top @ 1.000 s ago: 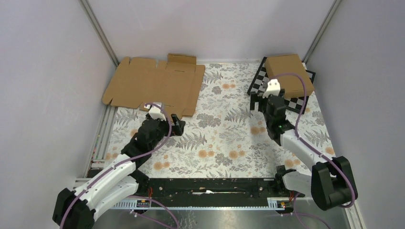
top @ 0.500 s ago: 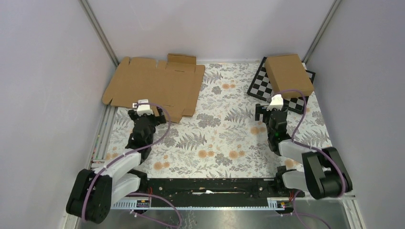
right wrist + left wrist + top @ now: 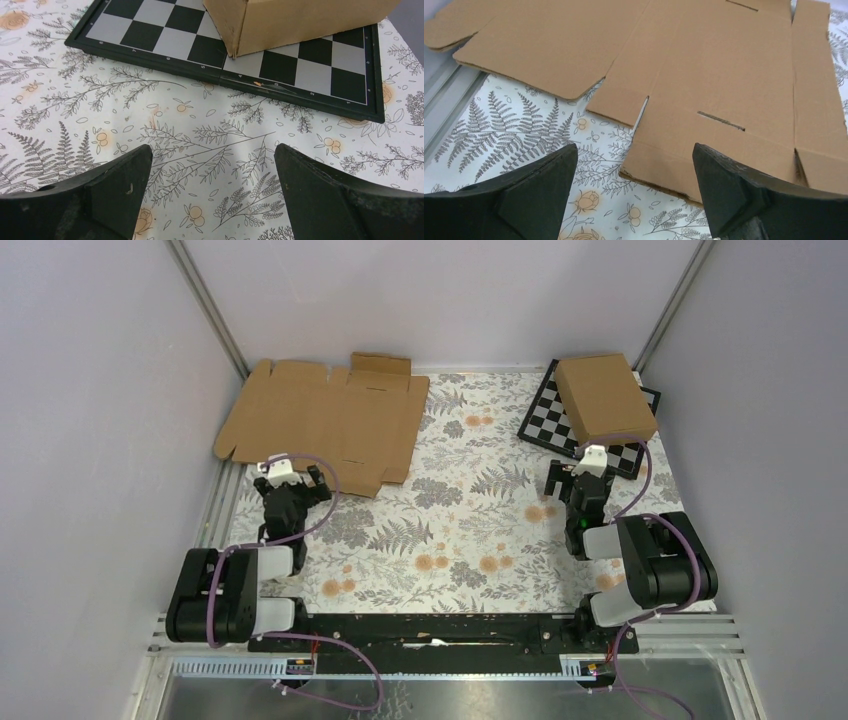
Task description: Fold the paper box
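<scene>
Seen from above, two robot arms sit folded back close to their bases at the near edge of a table (image 3: 460, 540) covered in a cloth printed with ferns and flowers. The left gripper (image 3: 290, 479) is low over the near left part of the cloth. Its two black jaws are spread wide with only bare cloth between them, and it grips nothing. Just beyond its fingertips lies the near edge of a flat cardboard sheet (image 3: 320, 420), brown, cut with flaps and slots. The sheet is unfolded and reaches back to the far left corner, its outer edge hanging over the metal rail by the wall. The right gripper (image 3: 580, 473) mirrors the left on the near right side. Its jaws are also spread wide, empty, and pointing over patterned cloth. A little beyond it is a black-and-white checkerboard (image 3: 543, 422), lying flat and turned at an angle. The cardboard box (image 3: 605, 397), folded into a closed, shallow brown block, rests on the far right part of the checkerboard, in the far right corner near the wall. It is apart from both grippers.
</scene>
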### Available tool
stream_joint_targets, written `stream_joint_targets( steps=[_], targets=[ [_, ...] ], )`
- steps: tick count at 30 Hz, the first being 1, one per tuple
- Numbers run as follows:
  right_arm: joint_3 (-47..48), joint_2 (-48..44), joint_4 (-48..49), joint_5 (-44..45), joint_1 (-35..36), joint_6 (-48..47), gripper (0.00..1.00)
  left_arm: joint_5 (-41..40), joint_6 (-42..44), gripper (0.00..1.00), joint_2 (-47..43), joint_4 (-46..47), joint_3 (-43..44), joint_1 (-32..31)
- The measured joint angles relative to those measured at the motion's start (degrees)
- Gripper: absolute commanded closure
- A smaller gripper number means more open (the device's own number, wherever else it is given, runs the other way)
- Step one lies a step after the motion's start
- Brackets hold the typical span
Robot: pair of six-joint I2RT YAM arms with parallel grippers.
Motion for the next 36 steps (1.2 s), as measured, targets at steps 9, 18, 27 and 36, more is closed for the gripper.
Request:
stream_joint_targets(
  steps=[9,18,27,36],
  targets=[
    [-2.1,2.1,6.6,0.3,-0.3,2.1,0.00,4.8,0.1,0.01,10.5,16.5,-2.0,3.6],
    [-3.1,2.4,9.5,0.5,-0.2,2.4,0.00,9.0,3.3,0.01,12.3,13.6,2.8,1.0],
    [-3.1,2.4,9.7,0.5,-0.2,2.4,0.00,3.7,5.4,0.01,12.3,12.6,3.1,-3.2],
    [-3.1,2.4,9.7,0.5,-0.2,2.4,0.00,2.4,7.4,0.01,12.3,13.9,2.2,-5.1]
  ],
)
